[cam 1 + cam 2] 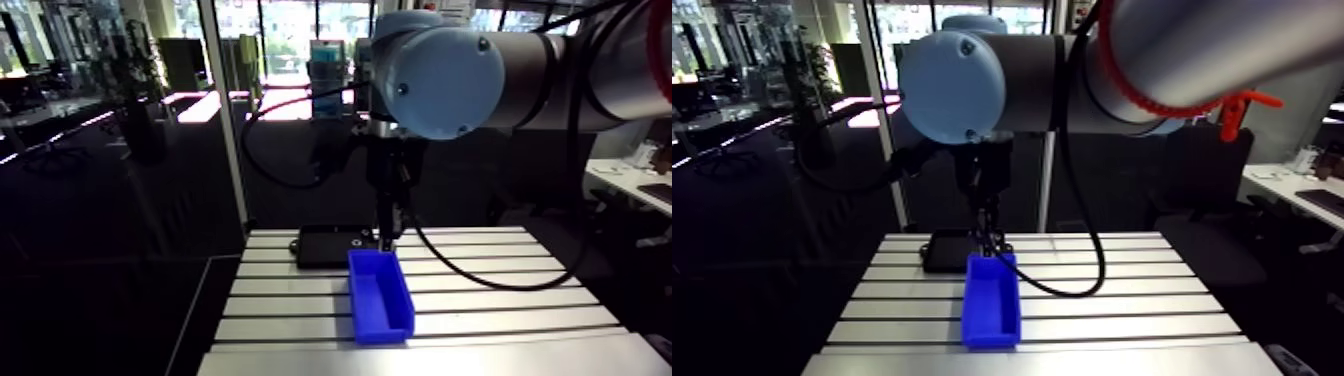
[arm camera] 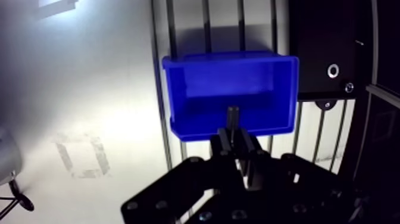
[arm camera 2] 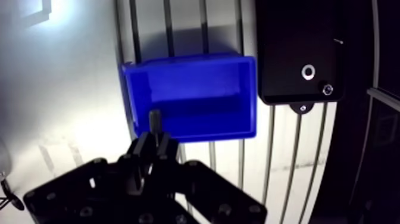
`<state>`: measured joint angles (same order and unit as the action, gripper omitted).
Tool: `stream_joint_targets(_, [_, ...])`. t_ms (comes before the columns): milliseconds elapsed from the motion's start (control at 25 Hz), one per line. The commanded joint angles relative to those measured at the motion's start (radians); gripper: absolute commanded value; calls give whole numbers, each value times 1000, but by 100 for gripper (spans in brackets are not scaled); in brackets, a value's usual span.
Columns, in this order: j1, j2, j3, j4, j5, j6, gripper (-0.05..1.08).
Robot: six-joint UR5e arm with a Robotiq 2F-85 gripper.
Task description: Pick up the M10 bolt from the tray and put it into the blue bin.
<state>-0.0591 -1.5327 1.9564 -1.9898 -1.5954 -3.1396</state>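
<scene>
My gripper [image 2: 233, 134] is shut on a dark M10 bolt [image 2: 233, 115], whose end sticks out past the fingertips. In the wrist view the bolt hangs above the near wall of the blue bin [image 2: 231, 95], which looks empty inside. Beside the bin lies the black tray [image 2: 324, 47], with a shiny washer [image 2: 333, 71] and a small nut [image 2: 349, 87] on it. In the arm view the gripper [image 1: 388, 240] comes down over the far end of the blue bin [image 1: 380, 296], right by the black tray [image 1: 334, 245].
The bin and tray rest on the slotted aluminium table [image 1: 480, 300]. Past the table's slots in the wrist view is a smooth pale tabletop with a square mark [image 2: 82, 156]. A cable [image 1: 470, 275] loops over the table to the right of the bin.
</scene>
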Motion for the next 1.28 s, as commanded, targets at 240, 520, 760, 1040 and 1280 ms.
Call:
stream_joint_targets(240, [1,104,31,-122,-1,0,103])
stream_joint_targets(520, [-1,177,28,-163,-5,3,102])
stream_joint_targets(760, [-15,217,31,-191,-5,1,102])
stream_joint_targets(1040, [-25,259,55,-228,-5,5,101])
stream_joint_targets(1280, [-27,268,72,-243,-7,3,101])
